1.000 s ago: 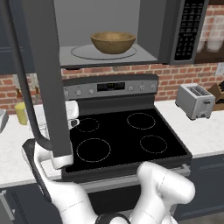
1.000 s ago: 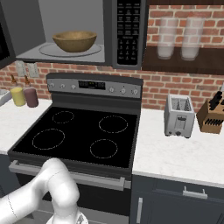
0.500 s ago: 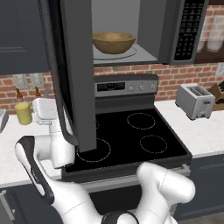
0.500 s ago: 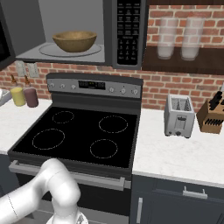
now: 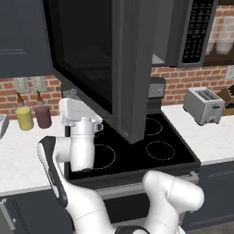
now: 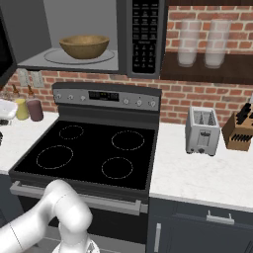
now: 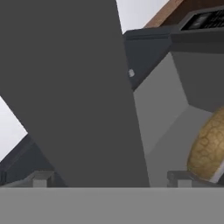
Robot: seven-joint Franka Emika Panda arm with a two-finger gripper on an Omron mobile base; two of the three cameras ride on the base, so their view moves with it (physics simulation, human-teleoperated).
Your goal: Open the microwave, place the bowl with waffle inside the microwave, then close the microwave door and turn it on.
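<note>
Wooden bowl (image 6: pixel 84 46) is seated inside the microwave (image 6: pixel 89 37); door (image 5: pixel 98 64) is swung half-closed since earlier; gripper (image 7: pixel 109 177) grip cannot be told.

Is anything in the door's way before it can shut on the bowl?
Nothing visible blocks it. The microwave door stands partly open, and the bowl sits well back on the glass plate inside the microwave, clear of the front opening. The pincer is right up against the door panel.
</note>
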